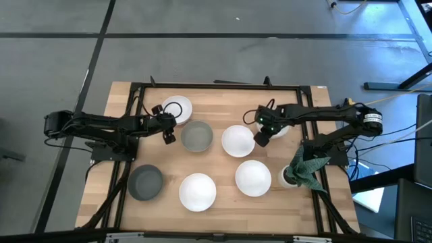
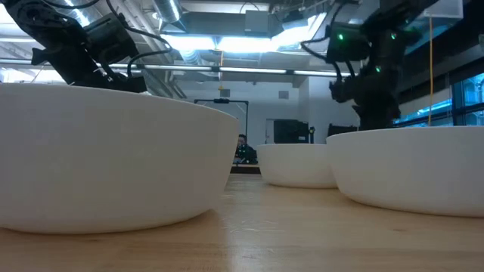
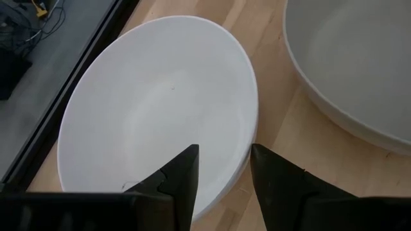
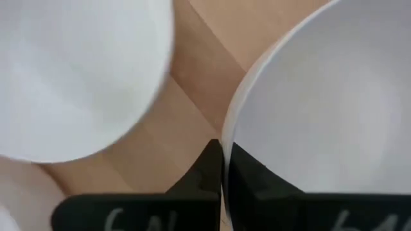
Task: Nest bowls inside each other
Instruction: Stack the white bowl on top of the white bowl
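Seven bowls show in the high view. A white bowl (image 1: pixel 177 108) and a grey bowl (image 1: pixel 196 136) sit far left of centre. Another white bowl (image 1: pixel 237 140) is mid-table, two more white bowls (image 1: pixel 253 177) (image 1: pixel 197 192) are near, and a second grey bowl (image 1: pixel 145 182) is near left. My left gripper (image 1: pixel 169 137) (image 3: pixel 225 176) is open, with one finger over the far-left white bowl's (image 3: pixel 154 109) hollow and one outside its rim. My right gripper (image 1: pixel 260 140) (image 4: pixel 223 167) is shut on the seventh bowl (image 1: pixel 279 129), white and partly hidden by the arm. My right gripper pinches the white bowl's (image 4: pixel 321 96) rim (image 4: pixel 226 138), on the side facing the mid-table white bowl (image 4: pixel 77 70). One finger is inside the hollow and one outside, coming from above and pointing down. Whether the bowl is off the table I cannot tell.
A small white pot with a green plant (image 1: pixel 297 172) stands near the table's right edge, close to the right arm's base. A black frame (image 1: pixel 216 86) runs around the wooden top. In the low view, white bowls (image 2: pixel 113 159) (image 2: pixel 408 170) fill the foreground.
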Robot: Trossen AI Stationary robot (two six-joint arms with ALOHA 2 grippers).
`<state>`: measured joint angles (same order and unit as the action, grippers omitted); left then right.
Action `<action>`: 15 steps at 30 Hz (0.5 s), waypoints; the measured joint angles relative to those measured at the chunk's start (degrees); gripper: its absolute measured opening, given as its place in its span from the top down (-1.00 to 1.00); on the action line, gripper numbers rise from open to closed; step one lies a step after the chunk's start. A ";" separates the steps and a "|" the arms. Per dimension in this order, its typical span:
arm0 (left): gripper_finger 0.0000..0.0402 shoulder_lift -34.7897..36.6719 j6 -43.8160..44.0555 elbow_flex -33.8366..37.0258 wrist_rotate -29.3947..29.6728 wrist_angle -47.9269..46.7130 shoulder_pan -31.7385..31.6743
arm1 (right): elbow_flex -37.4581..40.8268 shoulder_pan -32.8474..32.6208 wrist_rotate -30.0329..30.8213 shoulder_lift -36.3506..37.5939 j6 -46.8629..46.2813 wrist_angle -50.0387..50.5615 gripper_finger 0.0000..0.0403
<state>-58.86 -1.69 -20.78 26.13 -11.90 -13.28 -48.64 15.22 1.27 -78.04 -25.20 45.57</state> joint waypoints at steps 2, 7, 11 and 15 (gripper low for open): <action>0.33 -0.01 0.00 0.00 0.00 0.00 0.01 | -2.96 -0.01 0.15 0.00 1.21 0.81 0.97; 0.33 -0.01 0.02 0.00 0.00 0.00 0.00 | -9.37 -0.01 1.76 0.00 2.85 3.34 0.97; 0.33 0.01 0.04 0.00 0.00 0.00 0.00 | -13.28 -0.98 -0.26 0.02 3.08 3.50 0.97; 0.33 0.00 0.02 0.00 0.00 0.00 0.00 | -15.85 -3.59 -4.38 0.02 3.40 1.76 0.97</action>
<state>-58.87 -1.67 -20.78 26.13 -11.90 -13.28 -64.50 11.62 -3.11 -78.02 -21.81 47.32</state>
